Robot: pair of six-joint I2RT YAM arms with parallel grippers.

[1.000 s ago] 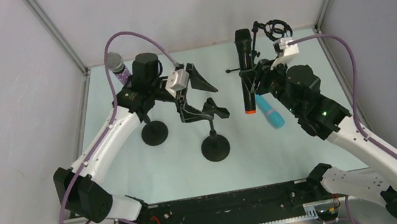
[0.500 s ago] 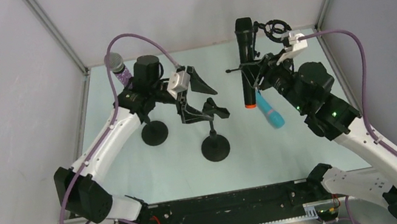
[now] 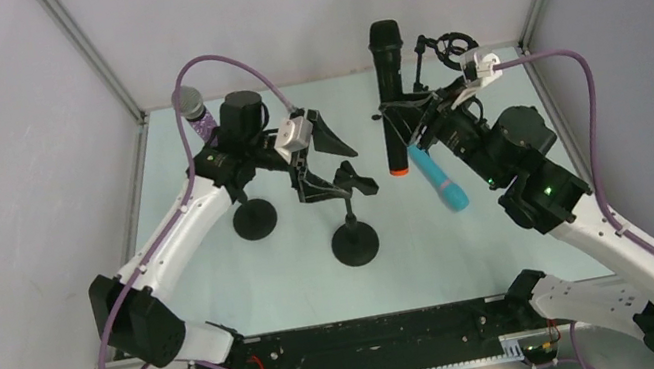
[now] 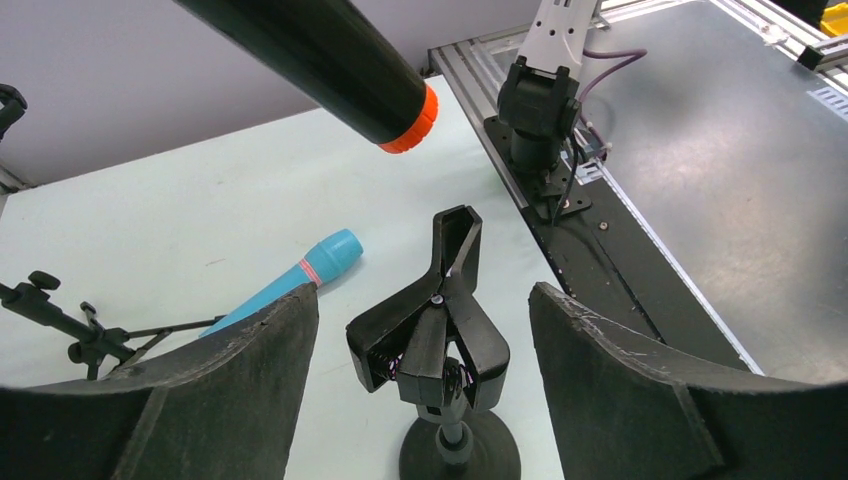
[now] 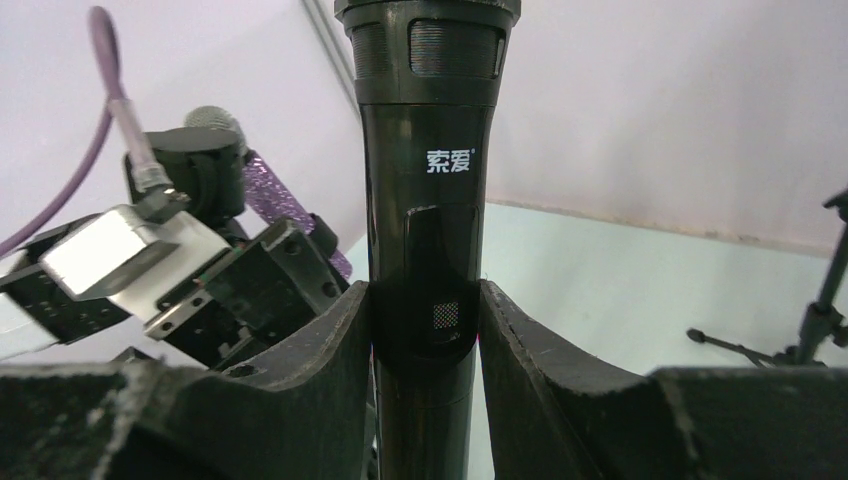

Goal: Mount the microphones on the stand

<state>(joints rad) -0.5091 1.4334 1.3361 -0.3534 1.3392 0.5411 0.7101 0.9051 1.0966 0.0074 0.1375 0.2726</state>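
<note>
Roughly upright, head up and orange end down, the black microphone (image 5: pixel 428 200) hangs above the table's (image 3: pixel 298 271) far middle, clamped mid-body by the right gripper (image 5: pixel 425 310), its lower end cut off in that wrist view, while the left gripper's (image 4: pixel 425 295) jaws stand apart over a clip stand (image 4: pixel 440 340).

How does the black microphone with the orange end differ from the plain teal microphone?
The black microphone with the orange end is clamped in the right gripper above the table; the plain teal microphone lies on it, ungripped. The black ends in orange; the teal bears a pink band. Neither is on a stand.
</note>
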